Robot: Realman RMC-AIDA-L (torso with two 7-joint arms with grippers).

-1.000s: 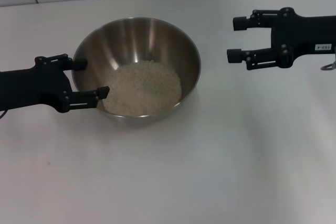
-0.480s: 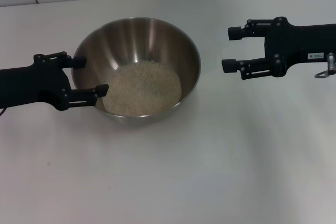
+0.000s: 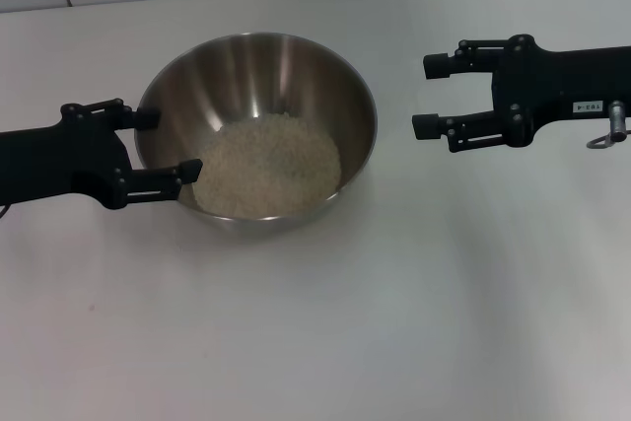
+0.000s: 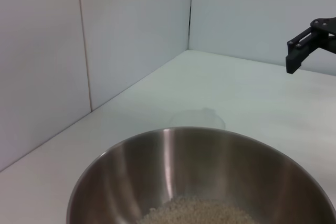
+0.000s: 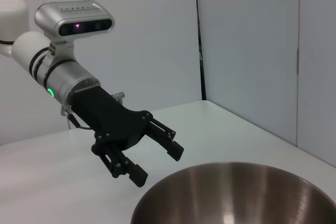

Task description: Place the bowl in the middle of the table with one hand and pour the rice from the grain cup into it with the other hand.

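I see a shiny silver steel bowl [image 3: 258, 86] holding off-white rice [image 3: 268, 165]; a plain white table [image 3: 394, 293]; both grippers black, the right gripper [image 3: 429, 96] white-labelled.

Bowl [image 3: 258, 130] sitting on the table [image 3: 394, 303], left of centre and toward the far side. Rice [image 3: 268, 165] heaped inside, toward the near wall. Left gripper [image 3: 168, 148] at the bowl's left side, fingers spread, both tips above the rim. Right gripper [image 3: 432, 95] to the right of the bowl, apart from it, fingers spread and pointing toward it.
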